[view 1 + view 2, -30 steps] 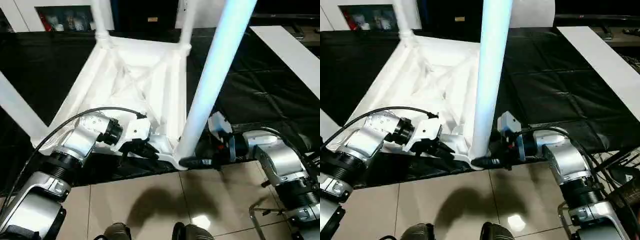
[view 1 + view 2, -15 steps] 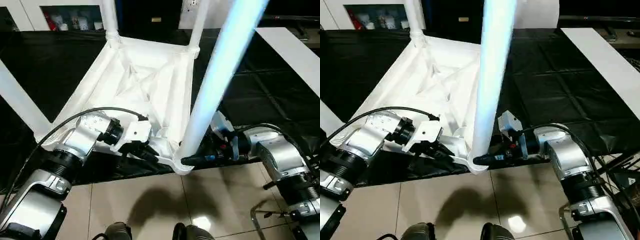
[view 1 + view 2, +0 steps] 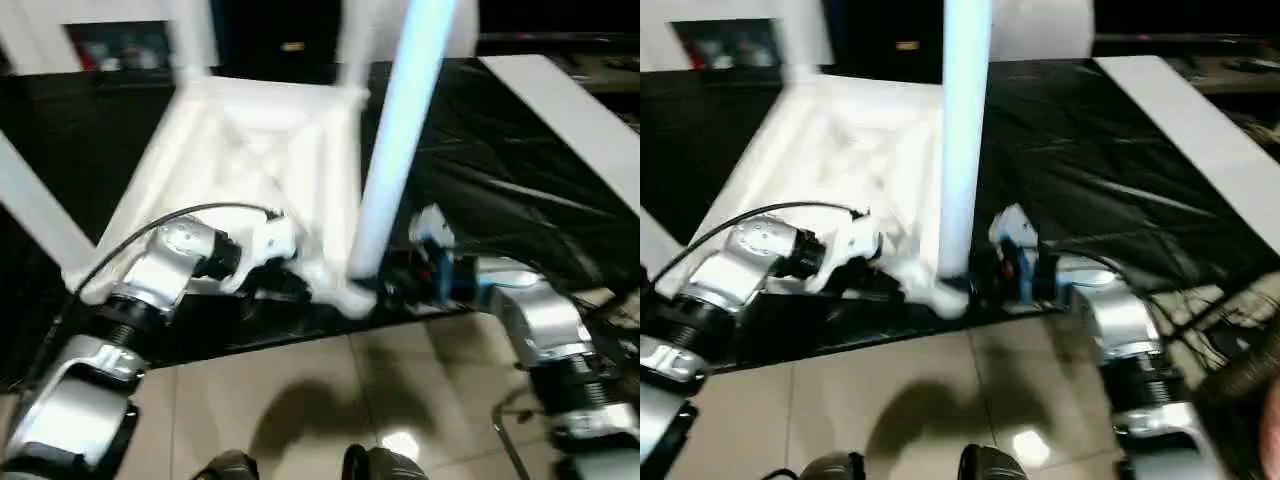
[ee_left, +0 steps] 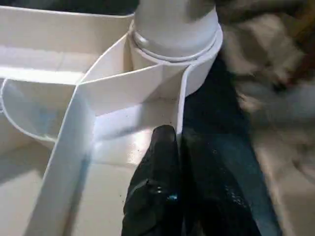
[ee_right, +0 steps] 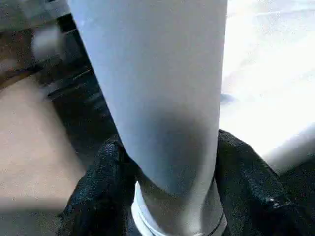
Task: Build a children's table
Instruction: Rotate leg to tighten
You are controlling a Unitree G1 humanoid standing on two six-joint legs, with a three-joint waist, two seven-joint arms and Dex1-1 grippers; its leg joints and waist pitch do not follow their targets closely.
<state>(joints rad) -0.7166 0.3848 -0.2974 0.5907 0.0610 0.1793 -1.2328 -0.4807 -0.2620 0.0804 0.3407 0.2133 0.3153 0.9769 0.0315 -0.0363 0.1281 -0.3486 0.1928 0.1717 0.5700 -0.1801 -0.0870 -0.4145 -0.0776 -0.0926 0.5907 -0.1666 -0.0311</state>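
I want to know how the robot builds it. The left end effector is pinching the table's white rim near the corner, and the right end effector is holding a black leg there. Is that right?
Almost. The leg in the right end effector is a white round plastic one, not black, as the right wrist view shows. The left end effector does pinch the white plastic table top's rim near the corner.

The white children's table (image 3: 265, 160) is lying upside down on black sheeting, legs (image 3: 400, 130) sticking up from corner sockets.

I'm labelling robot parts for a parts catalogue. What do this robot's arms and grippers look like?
Both forearms are silver metal cylinders with ribbed black joint rings. The left arm carries a white wrist block and a thin black cable arching over it. The right arm has a white wrist module with blue and red details. The left gripper and the right gripper each have two black fingers.
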